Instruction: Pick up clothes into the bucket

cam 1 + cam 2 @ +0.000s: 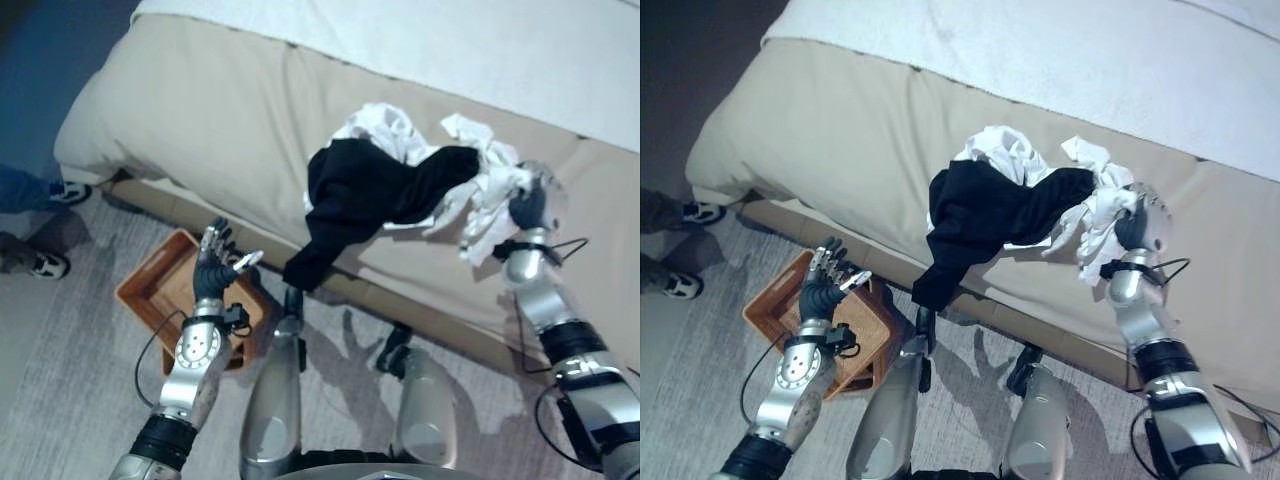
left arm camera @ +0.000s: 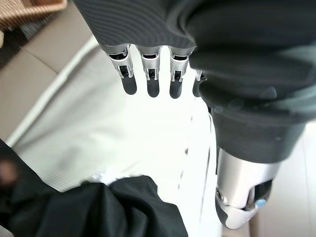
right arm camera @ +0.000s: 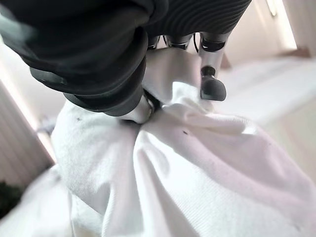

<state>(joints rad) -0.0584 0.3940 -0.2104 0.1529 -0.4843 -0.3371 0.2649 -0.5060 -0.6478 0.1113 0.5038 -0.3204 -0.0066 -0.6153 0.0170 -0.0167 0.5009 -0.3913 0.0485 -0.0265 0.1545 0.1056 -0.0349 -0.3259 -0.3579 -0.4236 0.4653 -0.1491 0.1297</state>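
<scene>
A black garment (image 1: 380,190) and a white garment (image 1: 485,195) lie tangled on the beige bed (image 1: 200,110); the black one hangs over the bed's edge. My right hand (image 1: 528,205) is shut on the white garment (image 3: 187,163), its fingers and thumb curled into the cloth. My left hand (image 1: 213,265) is held up open above the brown wicker basket (image 1: 150,285) on the floor, fingers straight and holding nothing. The left hand's fingers (image 2: 150,74) point toward the black garment (image 2: 98,207) in the left wrist view.
A white sheet (image 1: 420,40) covers the far side of the bed. A person's legs and shoes (image 1: 45,190) stand at the left on the grey floor (image 1: 70,380). The basket sits close to the bed's base.
</scene>
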